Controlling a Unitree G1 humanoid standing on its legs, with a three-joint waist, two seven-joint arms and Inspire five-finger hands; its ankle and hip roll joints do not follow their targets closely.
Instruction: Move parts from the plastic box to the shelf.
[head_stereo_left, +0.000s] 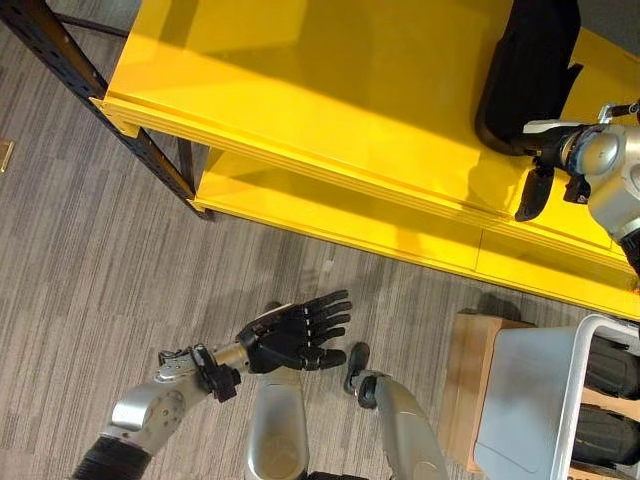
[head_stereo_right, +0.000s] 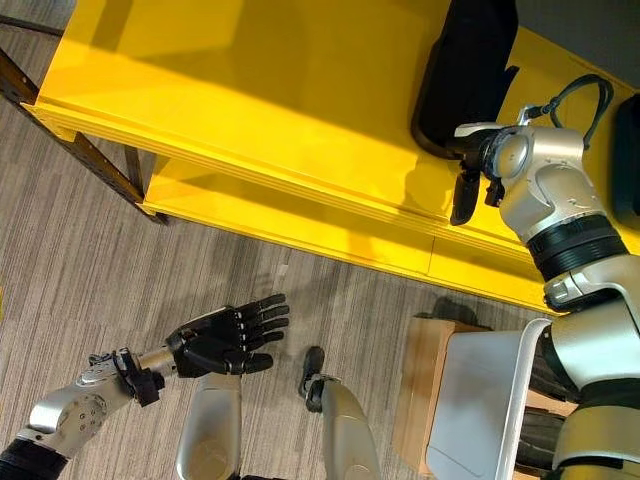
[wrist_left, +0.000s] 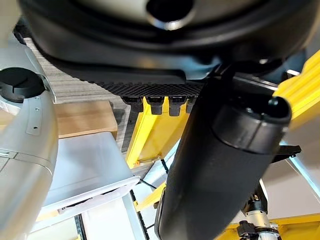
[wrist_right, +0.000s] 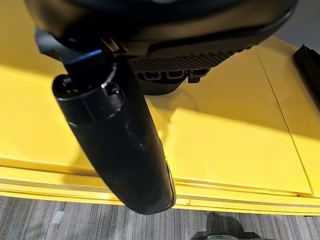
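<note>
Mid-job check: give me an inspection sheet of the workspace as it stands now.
Surface: yellow shelf, a black part on the top board at the right hand.
Job's things: black parts in the plastic box at lower right; a black thing on the shelf's right end, cut off, possibly a part.
Clutter: nothing seen.
Hands: left hand open over the floor, holding nothing; right hand open over the shelf, holding nothing.
Cables: a black one looped at the right wrist.
Surroundings: grey carpet floor; dark metal shelf post; wooden stand under the box.
</note>
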